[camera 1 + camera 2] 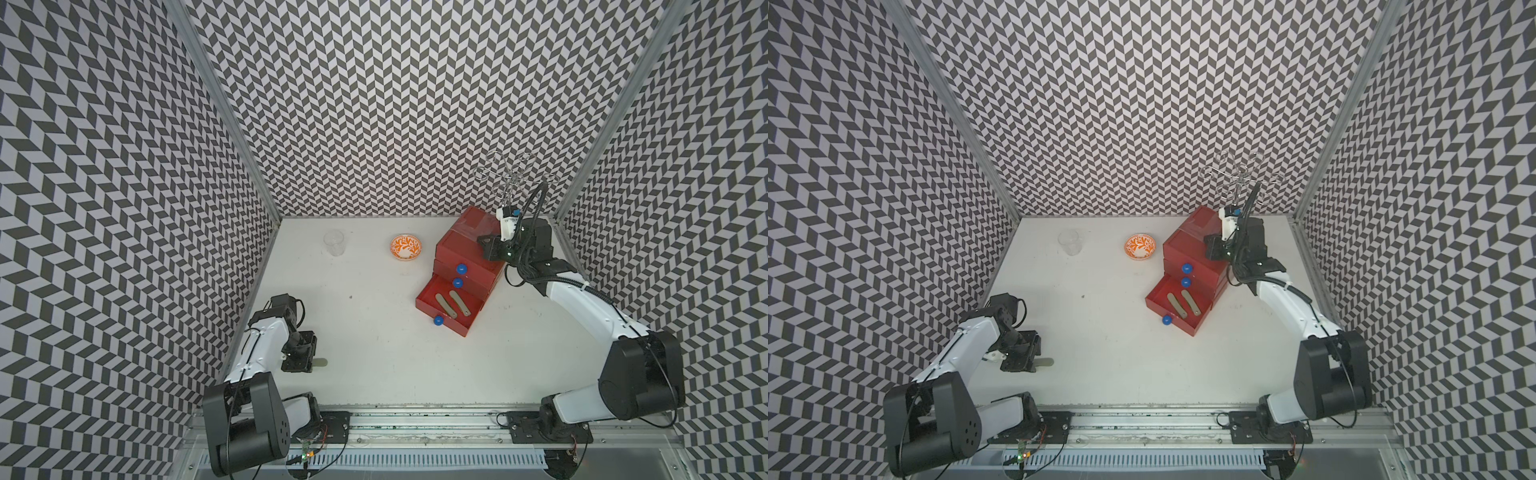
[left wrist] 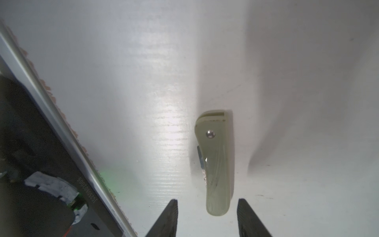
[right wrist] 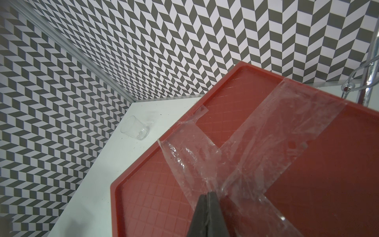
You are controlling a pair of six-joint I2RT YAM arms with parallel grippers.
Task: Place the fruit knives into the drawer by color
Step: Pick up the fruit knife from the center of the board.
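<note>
One grey-green fruit knife (image 2: 215, 164) lies flat on the white table at the front left. My left gripper (image 2: 207, 203) hangs over it, open, with a finger on either side of the near end and neither touching. In both top views only the knife's tip (image 1: 321, 363) (image 1: 1045, 363) pokes out from under that gripper (image 1: 297, 361). The red drawer chest (image 1: 461, 253) stands at the back right, its bottom drawer (image 1: 424, 297) pulled out. Two grey-green knives (image 1: 444, 305) (image 1: 460, 303) lie inside. My right gripper (image 3: 208, 194) is shut, tips on the taped top of the chest (image 3: 307, 184).
An orange-patterned bowl (image 1: 406, 248) sits just left of the chest. A clear glass (image 1: 334, 242) stands further left near the back wall. A wire rack (image 1: 515, 174) rises behind the chest. The patterned left wall and the front rail (image 2: 61, 123) run close to the left arm.
</note>
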